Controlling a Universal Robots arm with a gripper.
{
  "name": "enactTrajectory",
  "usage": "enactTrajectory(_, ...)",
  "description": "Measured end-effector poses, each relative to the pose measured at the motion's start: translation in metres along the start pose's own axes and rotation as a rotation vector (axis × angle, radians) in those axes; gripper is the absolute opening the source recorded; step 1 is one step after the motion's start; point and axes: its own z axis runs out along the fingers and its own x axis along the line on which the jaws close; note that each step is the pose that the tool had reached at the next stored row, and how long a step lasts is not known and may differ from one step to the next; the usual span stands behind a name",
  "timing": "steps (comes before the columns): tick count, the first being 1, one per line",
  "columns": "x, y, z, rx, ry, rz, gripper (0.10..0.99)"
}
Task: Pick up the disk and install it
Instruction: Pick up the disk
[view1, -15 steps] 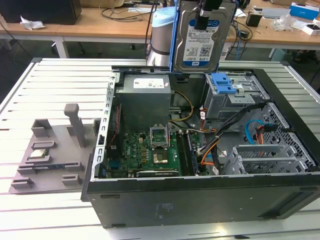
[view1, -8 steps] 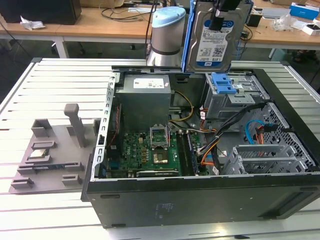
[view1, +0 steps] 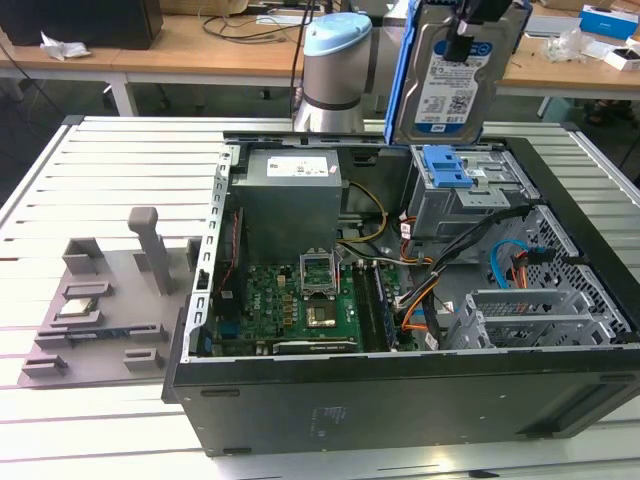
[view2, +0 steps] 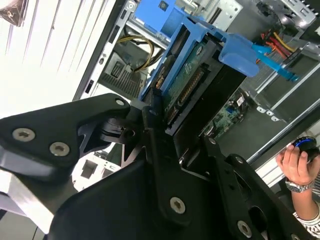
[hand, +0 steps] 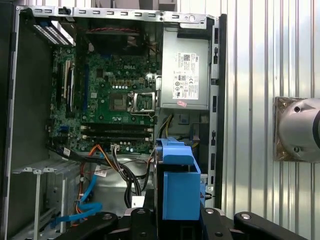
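White slatted table (view1: 120, 160) holds an open computer case (view1: 400, 395). High over the grey cage (view1: 450, 208), the gripper (view1: 465, 40) squeezes the disk (view1: 445, 100), which hangs upright. In the second wrist view, a hand (view2: 295, 161) is near the case.

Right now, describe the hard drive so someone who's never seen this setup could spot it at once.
Find the open black computer case. Above its grey drive cage, the gripper holds the disk upright in the air. Unlike the blue latch below, it's a silver slab with a barcode label.
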Motion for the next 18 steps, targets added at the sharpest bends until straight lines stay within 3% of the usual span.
enactTrajectory(4, 0.0003, -0.0118, -0.0005, 0.0, -0.0001, 0.0, 0.361)
enactTrajectory(13, 0.0016, -0.0131, -0.0007, 0.0, 0.0001, 0.0, 0.361)
enactTrajectory(18, 0.0197, -0.0127, -0.0007, 0.0, 0.0, 0.0, 0.361)
